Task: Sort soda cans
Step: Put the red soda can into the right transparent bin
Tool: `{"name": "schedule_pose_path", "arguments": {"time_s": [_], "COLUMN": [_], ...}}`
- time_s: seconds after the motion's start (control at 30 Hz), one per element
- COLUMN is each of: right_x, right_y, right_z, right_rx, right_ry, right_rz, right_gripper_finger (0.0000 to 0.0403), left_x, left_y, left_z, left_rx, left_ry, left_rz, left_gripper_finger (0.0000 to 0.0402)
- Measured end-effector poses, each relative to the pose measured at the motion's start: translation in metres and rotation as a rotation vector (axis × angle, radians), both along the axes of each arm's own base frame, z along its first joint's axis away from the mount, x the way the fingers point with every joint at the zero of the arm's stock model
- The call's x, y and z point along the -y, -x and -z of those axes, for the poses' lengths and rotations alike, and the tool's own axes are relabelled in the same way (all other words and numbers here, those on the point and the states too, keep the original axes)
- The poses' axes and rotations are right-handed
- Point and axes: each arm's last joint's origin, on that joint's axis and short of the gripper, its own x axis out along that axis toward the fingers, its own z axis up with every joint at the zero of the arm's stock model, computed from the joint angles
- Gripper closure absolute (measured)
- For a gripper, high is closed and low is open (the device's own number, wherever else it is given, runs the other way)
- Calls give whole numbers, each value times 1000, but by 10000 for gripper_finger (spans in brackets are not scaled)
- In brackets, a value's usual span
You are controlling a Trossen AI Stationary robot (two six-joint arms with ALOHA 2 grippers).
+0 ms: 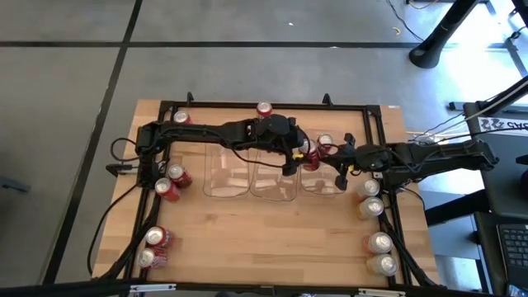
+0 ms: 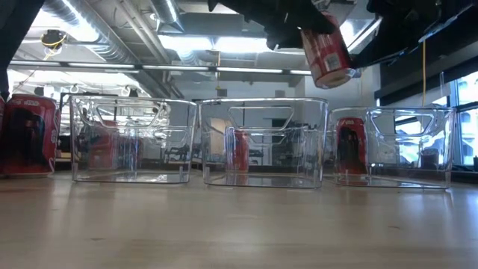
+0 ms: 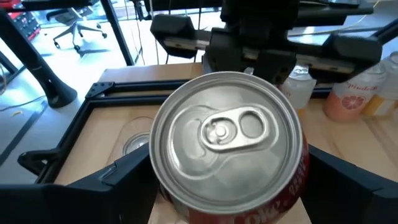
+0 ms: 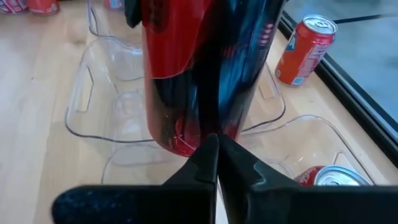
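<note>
The left claw (image 1: 304,158) is clenched on a red can (image 3: 231,149), holding it in the air above the row of three clear bins, over the gap between the middle bin (image 1: 273,180) and the right-hand bin (image 1: 323,177). In the low view that can (image 2: 326,54) hangs tilted, well above the bin rims, and the left wrist view looks straight down on its silver top with a dark finger (image 3: 109,186) on either side.

The right claw (image 1: 337,158) is just beside the held can, on its far side from the left arm, with its two fingers (image 4: 208,165) pressed together and nothing between them.

One red can (image 2: 350,149) stands upright inside the right-hand bin. The left-hand bin (image 1: 224,177) has no can visible in it.

The other cans stand on the wooden table (image 1: 264,239): one red can (image 1: 264,110) at the back edge, one (image 1: 181,118) near the back left corner, two (image 1: 170,181) along the left edge and two more (image 1: 153,247) by the front left corner. Four pale cans (image 1: 373,223) line the right edge, two just beside the right arm and two toward the front right corner.
</note>
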Motion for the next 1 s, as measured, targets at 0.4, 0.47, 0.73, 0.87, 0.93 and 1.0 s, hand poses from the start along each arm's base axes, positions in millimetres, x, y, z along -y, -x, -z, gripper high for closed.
{"name": "schedule_pose_path", "arguments": {"time_s": [0.4, 0.47, 0.73, 0.87, 0.93, 1.0], "right_x": [3, 4, 7, 8, 8, 8], "right_y": [12, 19, 39, 44, 45, 45], "right_z": [-10, -14, -36, -38, -39, -39], "right_rx": [14, 19, 149, 168, 171, 171], "right_ry": [-8, 0, 21, 24, 24, 23], "right_rz": [90, 103, 108, 118, 118, 118], "right_gripper_finger": [396, 396, 396, 396, 396, 395], "left_x": [-8, -13, -30, -29, -29, -28], "left_y": [-14, -14, -23, -34, -39, -44], "left_z": [26, 28, 55, 70, 77, 88], "left_rx": [-13, -3, 0, 40, 64, 66], "left_ry": [-12, -14, 34, 41, 49, 60], "left_rz": [-12, -35, -87, -71, -72, -74], "left_gripper_finger": [97, 97, 97, 97, 96, 96]}}
